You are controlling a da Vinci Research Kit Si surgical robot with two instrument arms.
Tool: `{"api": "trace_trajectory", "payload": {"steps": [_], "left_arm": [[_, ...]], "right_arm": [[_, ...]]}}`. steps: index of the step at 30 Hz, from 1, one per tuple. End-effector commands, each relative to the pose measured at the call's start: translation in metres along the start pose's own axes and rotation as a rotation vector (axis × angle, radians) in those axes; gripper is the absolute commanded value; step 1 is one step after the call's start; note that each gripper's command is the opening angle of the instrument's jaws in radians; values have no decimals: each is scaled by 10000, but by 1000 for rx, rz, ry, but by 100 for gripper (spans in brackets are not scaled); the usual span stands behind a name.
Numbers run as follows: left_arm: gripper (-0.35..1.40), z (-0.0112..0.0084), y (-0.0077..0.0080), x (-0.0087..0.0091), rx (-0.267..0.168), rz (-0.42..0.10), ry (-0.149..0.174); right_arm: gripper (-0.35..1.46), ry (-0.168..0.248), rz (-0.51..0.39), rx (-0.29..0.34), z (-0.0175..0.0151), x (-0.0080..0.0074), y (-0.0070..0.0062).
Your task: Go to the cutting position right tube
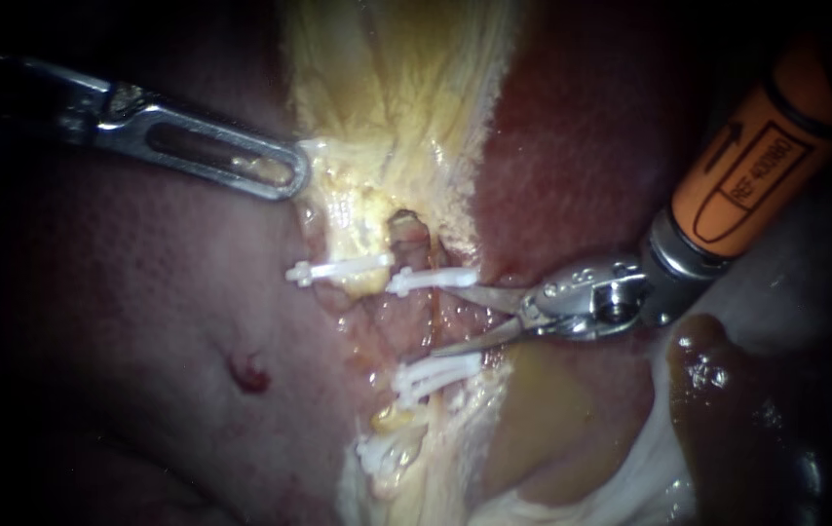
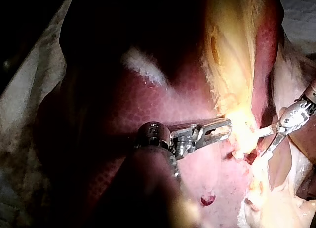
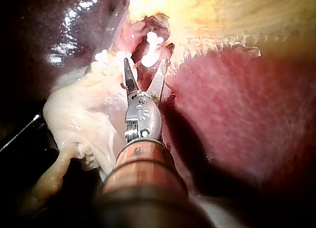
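My right instrument (image 1: pixel 447 319) comes in on an orange shaft from the upper right, its two thin blades open. They spread toward the right tube (image 1: pixel 433 321), a thin reddish strand running between an upper white clip (image 1: pixel 431 280) and a lower pair of white clips (image 1: pixel 435 373). The blade tips lie at the tube's right edge. In the right wrist view the open blades (image 3: pixel 144 65) point at the clips (image 3: pixel 150 40). My left instrument (image 1: pixel 294 175) is shut on the pale yellow gallbladder tissue (image 1: pixel 397 88), holding it to the upper left; its jaws (image 2: pixel 228 127) also show in the left wrist view.
Another white clip (image 1: pixel 338 270) sits on the left tube, and more clips (image 1: pixel 382 453) lie lower down. Dark red liver (image 1: pixel 143 321) flanks the field on both sides, with a small bleeding spot (image 1: pixel 248 373). Brown fluid (image 1: pixel 708 380) pools under the right instrument's shaft.
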Motion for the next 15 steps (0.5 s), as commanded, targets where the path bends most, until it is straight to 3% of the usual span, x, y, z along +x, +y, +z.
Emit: {"api": "trace_trajectory", "payload": {"steps": [1,15], "left_arm": [[-35,0,0,0,0,0,0],[-35,1,5,-1,0,0,0]], "right_arm": [[142,17,2,11,1,1,1],[137,105,-11,196,38,17,7]]}}
